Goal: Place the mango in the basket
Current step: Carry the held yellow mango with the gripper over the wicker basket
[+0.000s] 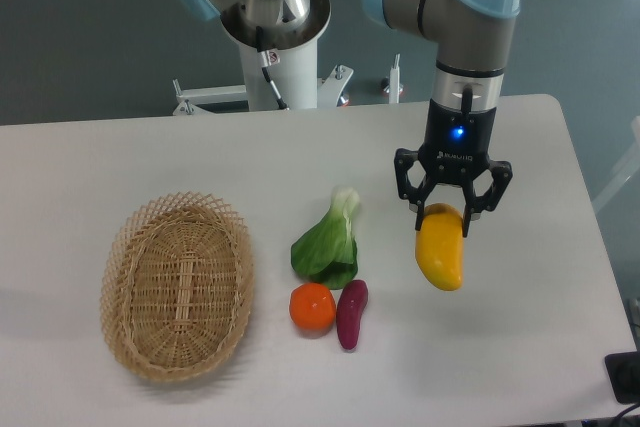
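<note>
2 fingers of our gripper [447,213] clamp the top of the mango [441,247], which hangs right of the bok choy [328,244], orange [312,307] and sweet potato [351,313], well apart from the basket [177,285] at left.
</note>
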Controlling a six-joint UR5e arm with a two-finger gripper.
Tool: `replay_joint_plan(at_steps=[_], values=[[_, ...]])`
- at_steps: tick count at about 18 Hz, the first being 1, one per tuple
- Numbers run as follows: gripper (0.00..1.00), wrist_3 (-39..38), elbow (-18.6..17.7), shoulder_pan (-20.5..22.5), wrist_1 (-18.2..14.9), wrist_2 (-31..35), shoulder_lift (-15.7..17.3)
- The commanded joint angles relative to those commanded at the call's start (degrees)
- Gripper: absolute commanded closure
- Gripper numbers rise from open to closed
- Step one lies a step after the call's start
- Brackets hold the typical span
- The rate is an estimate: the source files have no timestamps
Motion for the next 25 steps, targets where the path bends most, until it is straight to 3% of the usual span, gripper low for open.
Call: replay_joint_plan(at_steps=[14, 17, 21, 25], values=[[0.52, -1.3, -0.1, -1.3, -0.1, 1.0, -0.8], [0.52, -4.3, -0.1, -4.2, -0.1, 3.8, -1.5], [0.52, -12.3, 0.4, -11.7, -0.1, 10.9, -2.3], [0.52, -20.3, -1.0, -18.0, -0.1, 13.8, -1.7]])
